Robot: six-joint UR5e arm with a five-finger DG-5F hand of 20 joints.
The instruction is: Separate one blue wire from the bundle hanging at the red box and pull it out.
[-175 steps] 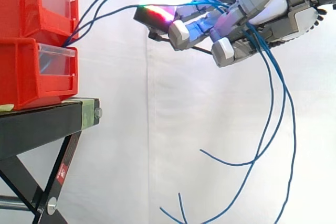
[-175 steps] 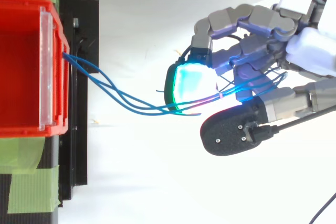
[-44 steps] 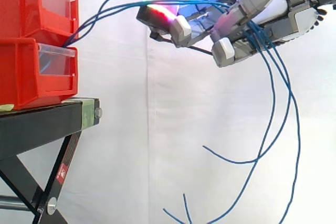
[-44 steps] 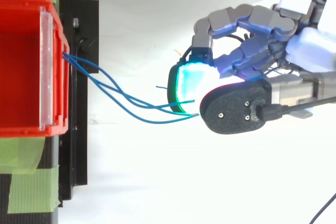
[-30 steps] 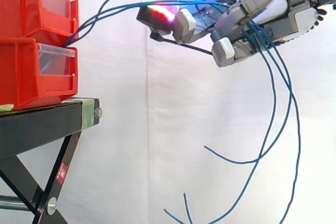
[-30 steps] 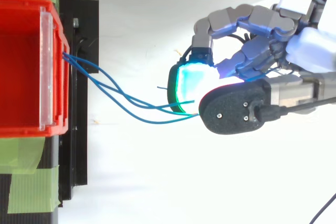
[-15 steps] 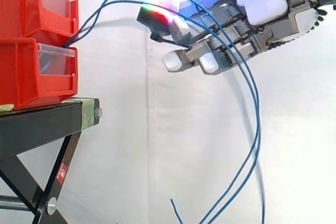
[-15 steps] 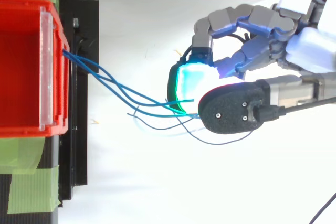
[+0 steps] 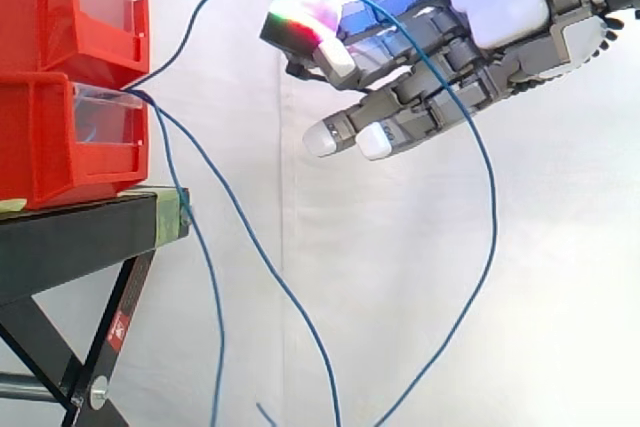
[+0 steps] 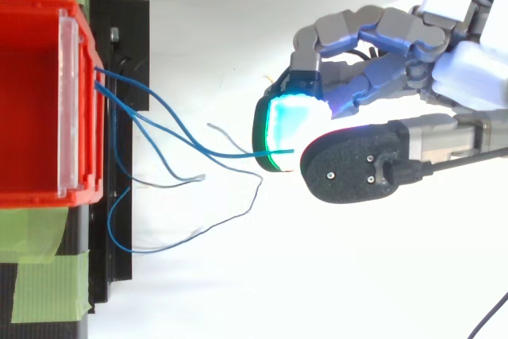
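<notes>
- Hand (image 9: 480, 57) sits above and to the side of the red box (image 9: 50, 147), well apart from it. Glowing pad (image 10: 282, 129) and thumb (image 10: 349, 171) look pinched on one blue wire (image 10: 238, 155); the other fingers are near straight and hold nothing.
- Pinched wire arcs from the box front up to the hand; its tail drops below.
- Two loose wires (image 9: 217, 327) hang from the box past the stand (image 9: 80, 237), clear of the hand.
- Wire axis runs box-to-hand, so the pull should go straight away from the box.

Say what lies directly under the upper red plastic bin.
Under the upper red plastic bin sits a second red plastic bin on a black metal stand. Thin blue wires emerge between them; their anchored ends are hidden.
</notes>
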